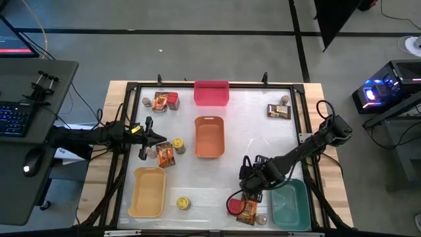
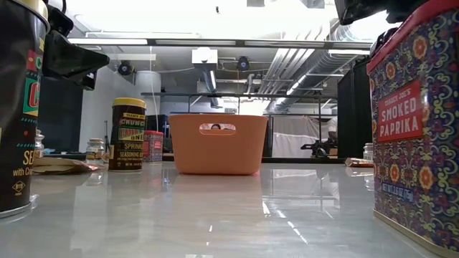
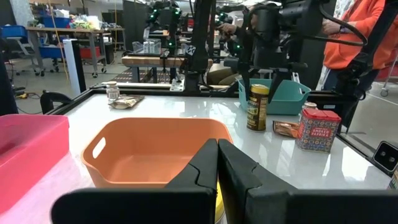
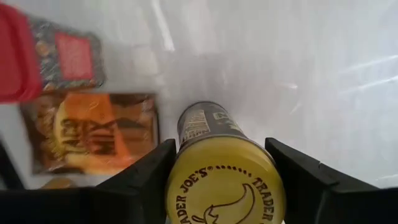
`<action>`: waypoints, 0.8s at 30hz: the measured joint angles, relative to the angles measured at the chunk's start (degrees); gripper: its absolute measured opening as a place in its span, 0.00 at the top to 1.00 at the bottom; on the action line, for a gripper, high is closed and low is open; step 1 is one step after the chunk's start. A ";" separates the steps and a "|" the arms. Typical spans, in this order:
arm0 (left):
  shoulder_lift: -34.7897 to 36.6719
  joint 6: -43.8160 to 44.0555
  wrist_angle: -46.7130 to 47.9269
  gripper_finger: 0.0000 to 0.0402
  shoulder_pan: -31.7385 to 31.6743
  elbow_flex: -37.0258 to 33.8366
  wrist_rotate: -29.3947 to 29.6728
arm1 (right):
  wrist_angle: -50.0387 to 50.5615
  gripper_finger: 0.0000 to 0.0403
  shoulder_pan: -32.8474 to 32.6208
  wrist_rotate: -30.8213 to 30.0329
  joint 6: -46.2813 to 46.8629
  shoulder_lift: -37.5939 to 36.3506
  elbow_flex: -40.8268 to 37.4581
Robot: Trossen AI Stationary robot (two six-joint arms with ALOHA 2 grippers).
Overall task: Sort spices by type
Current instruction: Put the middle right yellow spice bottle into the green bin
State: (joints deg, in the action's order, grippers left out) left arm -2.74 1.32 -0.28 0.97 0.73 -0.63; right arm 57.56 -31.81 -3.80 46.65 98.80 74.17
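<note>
Right tool straddles a yellow-topped tin, one finger on each side; we cannot tell whether they press it. Beside the tin lie an orange-brown packet and a red box, near the teal bin on the surface. Left tool is closed and empty before the orange bin.

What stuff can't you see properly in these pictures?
- The round yellow-topped tin between the right gripper fingers: right wrist view cuts off its lid; whether the fingers touch it is unclear.
- Red paprika box: low view's edge cuts it off.
- Orange plastic bin: left gripper, shut, hides its near rim.
- Tiny pale-lidded jar: high view, too small to read.
</note>
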 joint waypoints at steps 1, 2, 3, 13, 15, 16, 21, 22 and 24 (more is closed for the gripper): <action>0.00 0.00 0.00 1.00 -0.02 0.00 0.00 | 0.41 0.46 -0.01 0.90 0.08 -0.61 0.05; 0.00 0.00 0.00 1.00 -0.02 0.00 -0.02 | 1.87 0.46 0.05 1.31 0.60 -1.29 0.76; 0.00 0.00 0.00 1.00 -0.02 0.00 -0.01 | 3.52 0.46 0.17 1.08 1.20 -2.23 1.89; 0.00 0.00 0.00 1.00 -0.02 0.00 0.00 | 19.61 0.46 -5.58 1.94 17.66 -12.70 16.73; 0.00 -0.01 -0.02 1.00 0.00 0.00 -0.02 | 21.63 0.46 -9.63 4.51 22.42 -12.13 17.15; 0.00 0.00 0.01 1.00 -0.02 0.00 0.00 | 21.89 0.46 -11.65 5.39 24.98 -11.71 16.63; 0.01 0.00 -0.01 1.00 -0.01 0.00 -0.01 | 20.63 0.46 -20.43 5.35 39.24 -10.39 10.13; 0.00 -0.01 0.00 1.00 0.00 0.00 -0.02 | 20.26 0.46 -21.39 5.83 42.16 -10.37 7.98; 0.00 0.00 -0.01 1.00 0.00 0.00 0.00 | 20.16 0.46 -22.51 6.02 48.87 -10.49 3.85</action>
State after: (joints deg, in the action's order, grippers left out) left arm -2.74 1.32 -0.29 0.97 0.73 -0.63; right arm 77.71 -54.32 2.22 95.51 88.31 78.02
